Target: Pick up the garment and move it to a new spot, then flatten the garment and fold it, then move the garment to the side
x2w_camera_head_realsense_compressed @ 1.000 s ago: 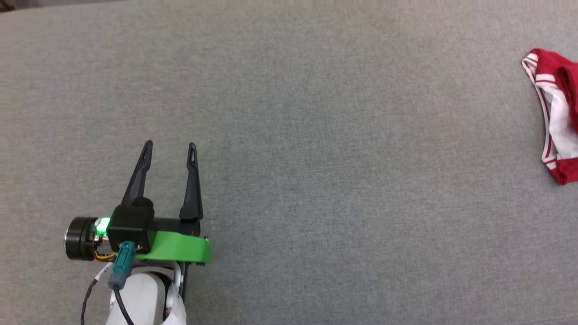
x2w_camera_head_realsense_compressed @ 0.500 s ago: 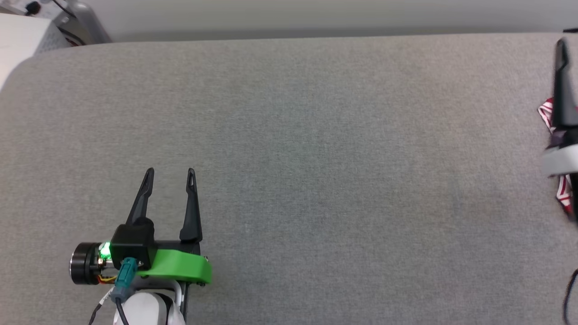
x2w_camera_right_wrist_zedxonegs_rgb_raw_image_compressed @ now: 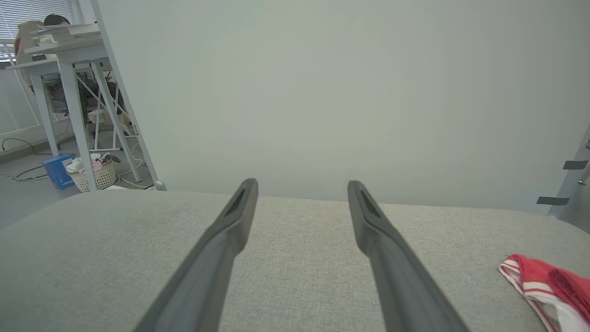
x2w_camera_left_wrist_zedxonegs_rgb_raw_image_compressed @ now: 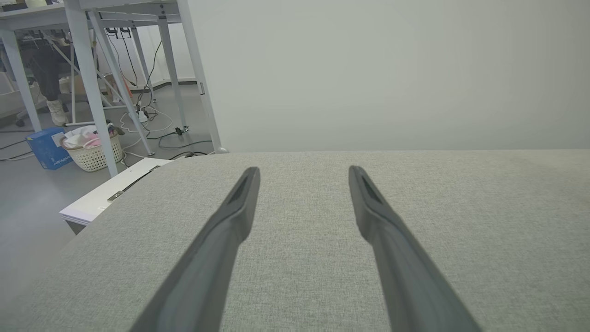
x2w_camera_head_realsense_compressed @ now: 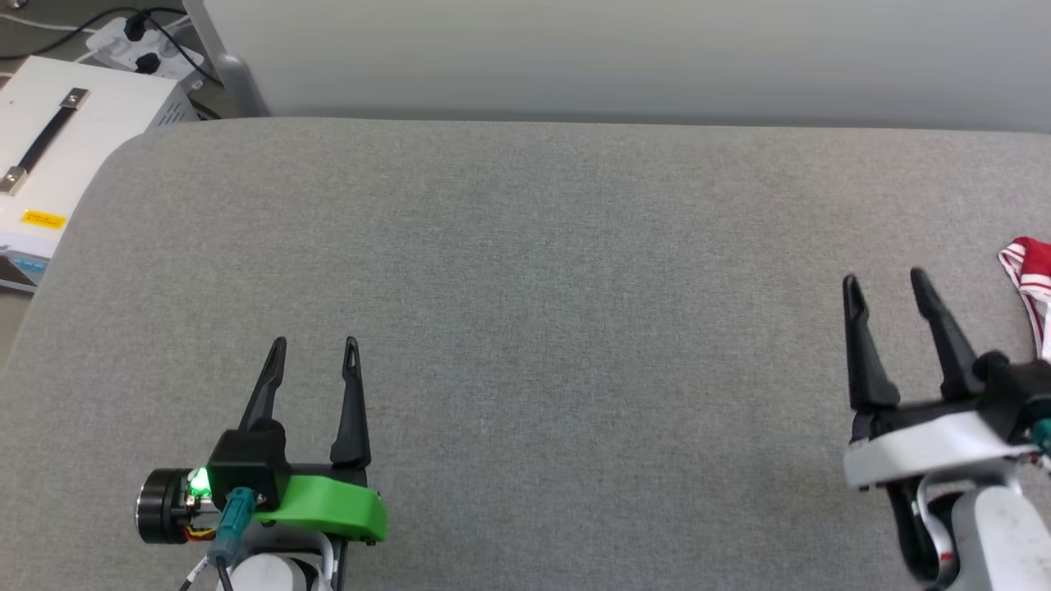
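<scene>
Fingers [x2w_camera_head_realsense_compressed: 352, 394] on the left gripper [x2w_camera_head_realsense_compressed: 314, 341] and right gripper [x2w_camera_head_realsense_compressed: 884, 279] stand spread wide, empty. The garment [x2w_camera_head_realsense_compressed: 1036, 261] lies at the table's [x2w_camera_head_realsense_compressed: 525, 287] right edge, just beside the right gripper. It is mostly cut off, perhaps bunched — fitting a pickup to come or a finished set-aside. A pickup would need a deep pinch of cloth.

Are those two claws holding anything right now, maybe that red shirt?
Nothing is held. The left gripper and the right gripper are both open and bare; the garment lies untouched on the grey surface, just beyond the right gripper.
</scene>
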Robot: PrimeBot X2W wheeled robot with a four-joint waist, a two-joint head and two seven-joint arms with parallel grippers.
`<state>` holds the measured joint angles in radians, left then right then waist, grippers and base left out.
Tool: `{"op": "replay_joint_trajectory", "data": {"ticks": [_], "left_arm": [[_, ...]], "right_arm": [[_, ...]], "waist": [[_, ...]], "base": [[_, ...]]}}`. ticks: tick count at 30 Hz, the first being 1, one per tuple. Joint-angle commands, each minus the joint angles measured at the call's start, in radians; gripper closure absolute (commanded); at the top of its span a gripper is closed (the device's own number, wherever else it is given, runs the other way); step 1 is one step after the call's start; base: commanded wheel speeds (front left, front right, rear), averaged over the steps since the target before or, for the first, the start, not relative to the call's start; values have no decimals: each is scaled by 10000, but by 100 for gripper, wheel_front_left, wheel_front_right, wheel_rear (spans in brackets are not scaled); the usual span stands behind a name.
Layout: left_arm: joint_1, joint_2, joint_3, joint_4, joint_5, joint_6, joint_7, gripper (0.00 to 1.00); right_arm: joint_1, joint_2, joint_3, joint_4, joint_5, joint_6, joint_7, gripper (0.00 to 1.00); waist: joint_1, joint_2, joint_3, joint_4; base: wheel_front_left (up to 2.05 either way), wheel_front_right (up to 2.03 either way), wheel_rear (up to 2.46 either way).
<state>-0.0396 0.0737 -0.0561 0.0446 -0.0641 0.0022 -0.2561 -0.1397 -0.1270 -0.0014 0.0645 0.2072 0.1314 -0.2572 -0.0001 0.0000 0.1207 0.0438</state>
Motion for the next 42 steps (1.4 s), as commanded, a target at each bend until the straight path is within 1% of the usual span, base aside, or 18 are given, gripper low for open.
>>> {"op": "replay_joint_trajectory", "data": {"ticks": [1,7,16,31,32,42], "left_arm": [[153,-40,25,31,-38,-70,-57,0],[319,-84,36,122,-112,-162,-57,0],[562,-122,37,219,-195,-372,-57,0],[738,-157,94,222,-109,-441,-57,0],[588,-108,53,221,-162,-389,11,100],[575,-114,60,184,-119,-369,157,100]], "right_arm": [[281,84,-10,38,13,-7,-44,0],[1128,380,-166,-45,-40,-7,-45,0],[1941,474,-174,-356,-294,-7,-45,0],[2314,585,-188,-383,-348,-7,-45,0],[2197,566,-182,-372,-284,0,7,100],[2155,575,-171,-387,-380,0,146,100]], "waist": [[1,0,-94,54],[1,0,-341,78],[1,0,-664,128],[1,0,-790,125],[1,0,-790,124],[1,0,-815,93]], "base": [[0,0,0],[0,0,0],[0,0,0],[0,0,0],[0,0,0],[0,0,0]]}}
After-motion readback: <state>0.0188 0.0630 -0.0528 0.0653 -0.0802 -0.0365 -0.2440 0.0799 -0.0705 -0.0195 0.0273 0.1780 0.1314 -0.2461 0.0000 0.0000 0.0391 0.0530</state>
